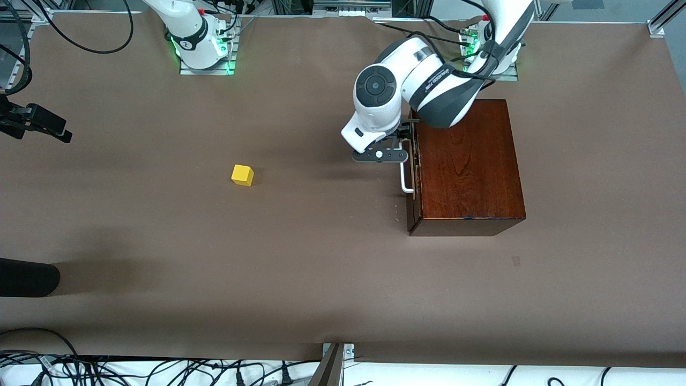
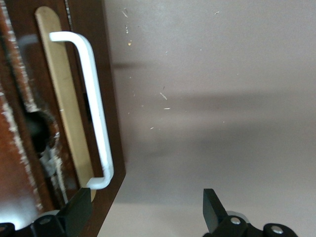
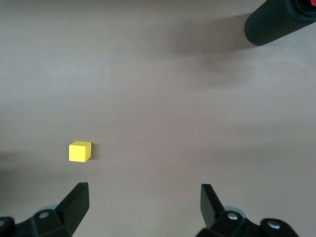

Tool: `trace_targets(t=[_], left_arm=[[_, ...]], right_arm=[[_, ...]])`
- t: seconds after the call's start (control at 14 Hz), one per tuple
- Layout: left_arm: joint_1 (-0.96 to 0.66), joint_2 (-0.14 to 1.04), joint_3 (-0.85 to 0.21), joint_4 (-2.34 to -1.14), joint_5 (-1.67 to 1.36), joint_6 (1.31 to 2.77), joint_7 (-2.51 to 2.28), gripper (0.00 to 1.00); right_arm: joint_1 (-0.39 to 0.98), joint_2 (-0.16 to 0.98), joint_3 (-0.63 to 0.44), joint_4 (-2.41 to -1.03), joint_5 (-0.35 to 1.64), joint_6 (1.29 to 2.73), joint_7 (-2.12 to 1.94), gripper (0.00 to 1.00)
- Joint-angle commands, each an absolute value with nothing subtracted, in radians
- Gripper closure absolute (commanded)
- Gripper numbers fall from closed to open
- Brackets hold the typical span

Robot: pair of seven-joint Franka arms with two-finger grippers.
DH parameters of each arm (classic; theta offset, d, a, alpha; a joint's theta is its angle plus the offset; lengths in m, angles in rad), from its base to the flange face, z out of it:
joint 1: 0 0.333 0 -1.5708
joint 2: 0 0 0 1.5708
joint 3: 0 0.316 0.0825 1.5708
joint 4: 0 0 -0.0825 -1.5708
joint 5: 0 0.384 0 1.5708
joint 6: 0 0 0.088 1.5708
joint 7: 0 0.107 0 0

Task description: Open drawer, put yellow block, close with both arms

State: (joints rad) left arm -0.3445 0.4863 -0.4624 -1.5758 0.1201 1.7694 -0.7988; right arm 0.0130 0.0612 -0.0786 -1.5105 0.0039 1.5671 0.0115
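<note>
on the brown table (image 1: 321, 279), the part nearest the front camera holds only a dark rounded object (image 1: 27, 277) at the right arm's end. farther from the camera sits the yellow block (image 1: 242, 175), alone on the cloth, well apart from the wooden box (image 1: 471, 161), which stands toward the left arm's end. the drawer (image 1: 411, 177) looks shut or nearly so, its white handle (image 1: 405, 179) facing the middle of the table. the left arm bends down from its base, elbow over the box, wrist turned so the left gripper (image 2: 148, 212) sits at the drawer front by the handle's end; its fingers (image 2: 76, 212) stand wide apart, holding nothing, the handle not between them. the right gripper (image 3: 143, 205) waits high above the table, looking down at the block, fingers spread wide and empty.
</note>
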Motion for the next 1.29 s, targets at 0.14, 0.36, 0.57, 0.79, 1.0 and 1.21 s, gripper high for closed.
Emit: trace_targets(t=[0.14,0.36,0.57,0.79,1.0,1.21], left_arm=[[-0.344,0.523,-0.457,-1.572,0.208,1.813,-0.805,0.00],[-0.331,0.523,-0.456,-1.608,0.247,1.862,-0.790,0.00],[-0.331,0.522,-0.456,-1.640,0.272,1.893,-0.790,0.00],[-0.330,0.517,-0.456,-1.696,0.305,1.937,-0.790,0.00],[-0.311,0.515,-0.457,-1.709,0.308,1.945,-0.770,0.00],[-0.308,0.517,-0.457,-1.713,0.308,1.945,-0.761,0.00]], right_arm=[[-0.008,0.061,-0.060,-1.500,0.000,1.557,0.017,0.00],[-0.008,0.061,-0.060,-1.500,0.000,1.560,0.018,0.00],[-0.009,0.061,-0.060,-1.500,0.000,1.562,0.018,0.00],[-0.009,0.061,-0.060,-1.500,-0.002,1.559,0.018,0.00],[-0.009,0.061,-0.060,-1.500,-0.002,1.559,0.018,0.00],[-0.009,0.061,-0.060,-1.500,-0.002,1.562,0.018,0.00]])
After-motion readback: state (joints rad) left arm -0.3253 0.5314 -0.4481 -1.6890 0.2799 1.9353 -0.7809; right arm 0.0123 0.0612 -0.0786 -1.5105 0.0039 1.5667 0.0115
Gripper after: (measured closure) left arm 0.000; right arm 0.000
